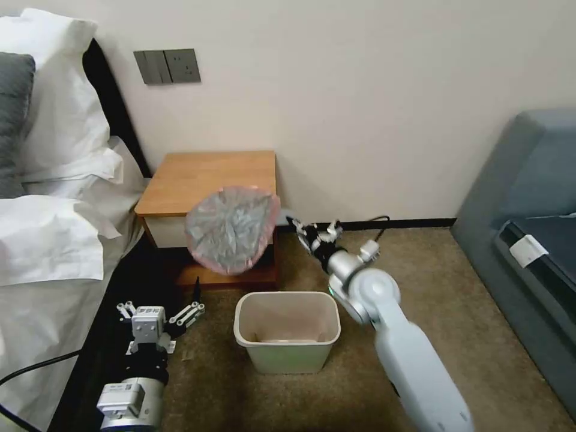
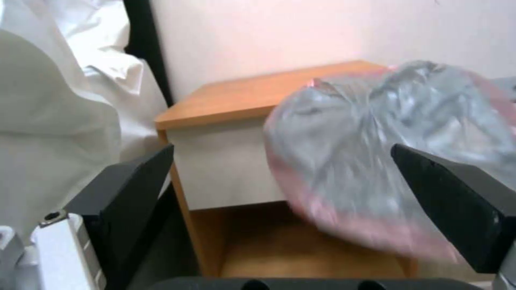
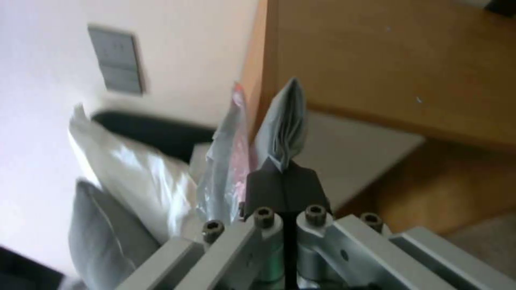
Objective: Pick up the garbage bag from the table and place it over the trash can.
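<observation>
The garbage bag (image 1: 233, 229) hangs spread out as a crinkled grey disc with a pinkish rim, in front of the table (image 1: 204, 174) and above the trash can (image 1: 288, 357). My right gripper (image 1: 294, 225) is shut on the bag's right edge; in the right wrist view a fold of the bag (image 3: 282, 125) sticks out from the closed right gripper (image 3: 285, 173). My left gripper (image 1: 161, 310) is open well above the floor, left of the can and beside the bed. In the left wrist view the bag (image 2: 387, 161) floats between its spread fingers (image 2: 134, 181), farther off and untouched.
A bed with white pillows (image 1: 54, 228) lines the left side. A grey sofa (image 1: 528, 198) stands on the right. A black cable (image 1: 372, 221) loops from the wrist of my right arm. Carpet (image 1: 468, 312) lies open right of the can.
</observation>
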Motion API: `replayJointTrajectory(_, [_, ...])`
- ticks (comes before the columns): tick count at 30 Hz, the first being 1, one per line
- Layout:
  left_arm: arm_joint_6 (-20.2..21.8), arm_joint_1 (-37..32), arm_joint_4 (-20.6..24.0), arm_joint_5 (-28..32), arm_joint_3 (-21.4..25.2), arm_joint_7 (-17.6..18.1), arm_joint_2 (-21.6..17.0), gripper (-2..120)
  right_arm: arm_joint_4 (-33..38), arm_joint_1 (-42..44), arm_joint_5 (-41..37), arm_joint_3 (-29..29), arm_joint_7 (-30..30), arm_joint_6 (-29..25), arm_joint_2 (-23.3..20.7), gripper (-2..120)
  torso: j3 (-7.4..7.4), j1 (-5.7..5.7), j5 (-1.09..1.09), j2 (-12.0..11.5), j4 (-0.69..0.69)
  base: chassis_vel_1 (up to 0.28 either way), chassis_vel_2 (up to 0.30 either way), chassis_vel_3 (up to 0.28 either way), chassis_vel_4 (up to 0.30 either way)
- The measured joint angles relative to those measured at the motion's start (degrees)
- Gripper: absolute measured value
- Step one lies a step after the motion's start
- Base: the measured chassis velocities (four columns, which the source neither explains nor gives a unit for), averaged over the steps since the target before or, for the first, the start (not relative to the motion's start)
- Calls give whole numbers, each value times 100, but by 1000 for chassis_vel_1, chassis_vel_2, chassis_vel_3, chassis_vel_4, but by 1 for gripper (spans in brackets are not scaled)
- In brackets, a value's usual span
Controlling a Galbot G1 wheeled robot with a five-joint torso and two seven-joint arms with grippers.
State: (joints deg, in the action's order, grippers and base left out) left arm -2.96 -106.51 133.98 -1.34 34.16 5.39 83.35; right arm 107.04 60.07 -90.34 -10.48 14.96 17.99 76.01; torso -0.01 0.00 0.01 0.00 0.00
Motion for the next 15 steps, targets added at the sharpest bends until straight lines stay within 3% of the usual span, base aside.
replayJointTrajectory(6, [-16, 24, -62, 3, -9, -7, -4, 100, 578, 495, 215, 154, 74, -6, -519, 0, 0, 0, 0, 0, 0, 0, 0, 0, 0])
replayJointTrajectory(15, [-101, 87, -154, 25, 15, -4, -8, 100, 748, 1101, 670, 391, 312, 50, -612, 0, 0, 0, 0, 0, 0, 0, 0, 0, 0])
